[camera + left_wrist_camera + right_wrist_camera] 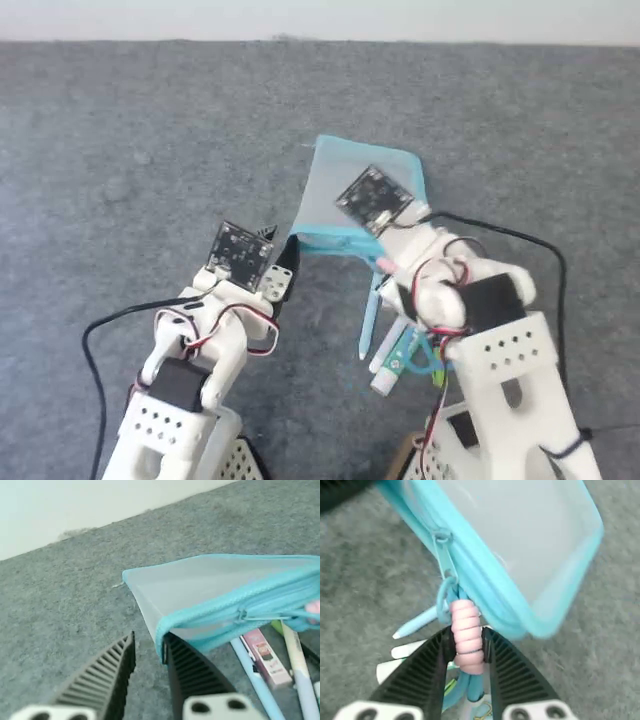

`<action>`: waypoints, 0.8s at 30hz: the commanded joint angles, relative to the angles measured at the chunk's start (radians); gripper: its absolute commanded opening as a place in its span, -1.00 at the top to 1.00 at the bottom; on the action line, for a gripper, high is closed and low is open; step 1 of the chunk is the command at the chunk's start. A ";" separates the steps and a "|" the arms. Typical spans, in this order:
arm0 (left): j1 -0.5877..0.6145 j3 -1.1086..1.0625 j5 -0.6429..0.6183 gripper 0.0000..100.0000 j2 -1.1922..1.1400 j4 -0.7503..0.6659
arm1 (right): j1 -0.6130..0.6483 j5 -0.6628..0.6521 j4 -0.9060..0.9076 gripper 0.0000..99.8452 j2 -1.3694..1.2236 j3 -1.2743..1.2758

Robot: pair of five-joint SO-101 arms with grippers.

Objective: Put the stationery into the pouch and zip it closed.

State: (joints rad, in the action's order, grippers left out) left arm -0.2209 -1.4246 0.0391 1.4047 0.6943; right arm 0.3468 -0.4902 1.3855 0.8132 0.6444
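Right gripper point(468, 641) is pinched tight on the ribbed pink pull point(466, 630), which hangs by a cyan loop from the zip slider point(442, 544) — likely so it can drag the slider along the zip. Left gripper point(150, 647) sits at the corner of the pouch point(352, 188) on the zip side. Its jaws are a narrow gap apart, with the cyan edge just against one finger point(192, 672). Table shows through the gap, so it's not clamped on anything. Judged as bracing that end so the pouch won't slide when the zip is pulled. Pouch's zip edge is held up off the grey table point(140, 150) with a gripper at each end. It has a frosted translucent body with cyan trim and zip, and looks thin and floppy. Stationery point(372, 318) — pale blue pen, pink stick, white markers — lies on the table just beside the zip edge, under the right arm, not inside. Can't tell how far the zip is open.
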 commanded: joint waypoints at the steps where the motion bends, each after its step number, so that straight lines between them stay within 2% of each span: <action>1: 0.089 -0.010 0.012 0.87 0.017 -0.034 | -0.116 -0.035 0.027 0.99 0.031 -0.008; 7: 0.091 -0.012 0.011 0.87 0.017 -0.034 | -0.203 -0.034 0.027 0.99 0.031 -0.008; 13: 0.089 -0.012 0.011 0.86 0.017 -0.034 | -0.205 -0.029 0.027 0.99 0.031 -0.008; 15: 0.087 -0.012 0.011 0.85 0.021 -0.032 | -0.174 -0.028 0.027 0.99 0.031 -0.008; 18: 0.075 -0.012 0.011 0.72 0.018 -0.029 | -0.101 0.003 0.028 0.99 0.031 -0.049; 20: 0.048 -0.008 0.011 0.65 0.018 -0.029 | -0.045 0.026 0.077 0.99 0.027 -0.172; 24: -0.021 -0.002 0.011 0.63 0.025 -0.029 | 0.048 0.054 0.282 0.99 -0.076 -0.505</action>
State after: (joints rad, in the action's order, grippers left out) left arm -0.1826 -1.4507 0.0437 1.4047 0.6928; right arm 0.3299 -0.4749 1.5436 0.7948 0.4127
